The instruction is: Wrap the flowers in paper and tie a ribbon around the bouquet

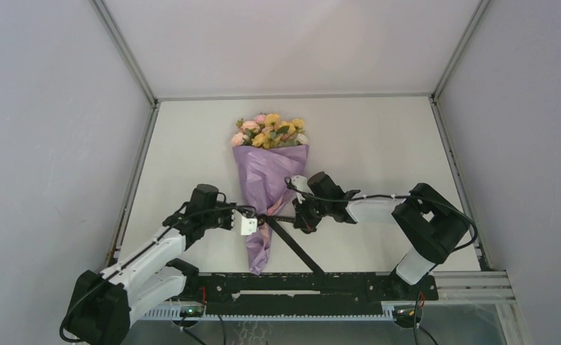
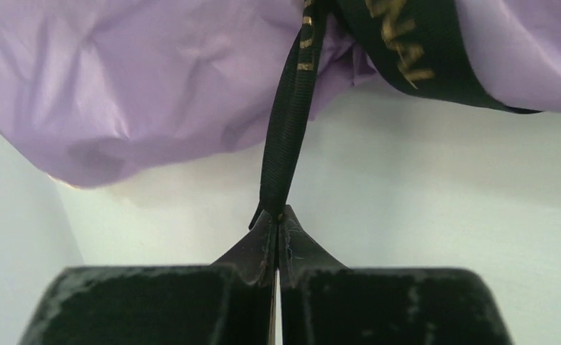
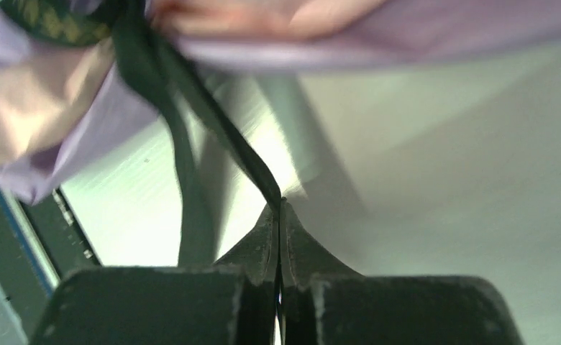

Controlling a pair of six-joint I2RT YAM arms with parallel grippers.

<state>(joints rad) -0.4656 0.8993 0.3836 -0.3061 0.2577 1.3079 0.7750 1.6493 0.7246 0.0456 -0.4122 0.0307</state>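
Floppy, likely slippery black ribbon (image 2: 287, 136) girdled the crushable lilac-paper bouquet (image 1: 267, 176); left gripper (image 2: 277, 219) (9 o'clock) and right gripper (image 3: 279, 210) (3 o'clock) each clamped a tail.

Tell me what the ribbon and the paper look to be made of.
The ribbon looks like woven fabric, perhaps polyester: matte black with a low sheen, a faint ribbed texture and printed gold lettering. The paper is a thin lilac sheet with a soft sheen and rounded creases. It could be tissue-like paper or non-woven wrap, and I cannot tell which.
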